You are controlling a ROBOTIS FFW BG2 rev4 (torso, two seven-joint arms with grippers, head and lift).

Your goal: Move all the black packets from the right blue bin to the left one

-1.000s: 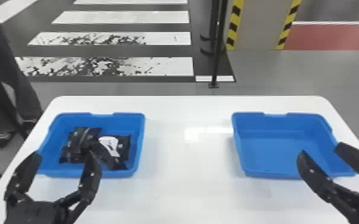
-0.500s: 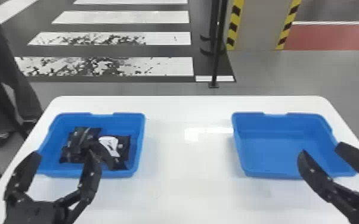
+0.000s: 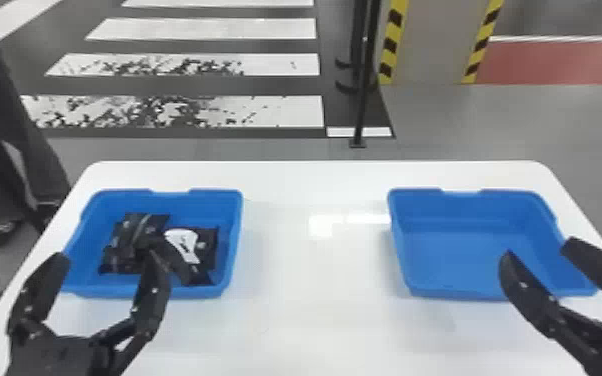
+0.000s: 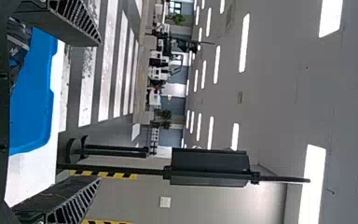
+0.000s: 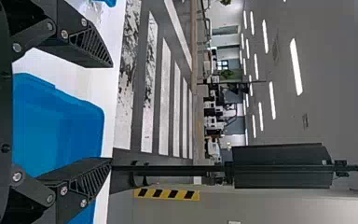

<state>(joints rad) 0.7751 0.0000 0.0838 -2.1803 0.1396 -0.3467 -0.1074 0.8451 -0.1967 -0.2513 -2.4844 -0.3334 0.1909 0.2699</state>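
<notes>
Black packets [image 3: 129, 234] lie in the left blue bin [image 3: 233, 242]; transfer looks complete, left gripper [image 3: 108, 257] and right gripper [image 3: 538, 246] spread.

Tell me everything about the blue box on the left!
The left blue bin looks like plastic, open on top, with rounded corners and a dip in its far rim. It sits upright on the white table, holding black packets, one with a white patch. The left gripper overlaps its near side; touching is unclear.

Between a second ago and now, no change can be made out in the head view, from seven o'clock round to five
</notes>
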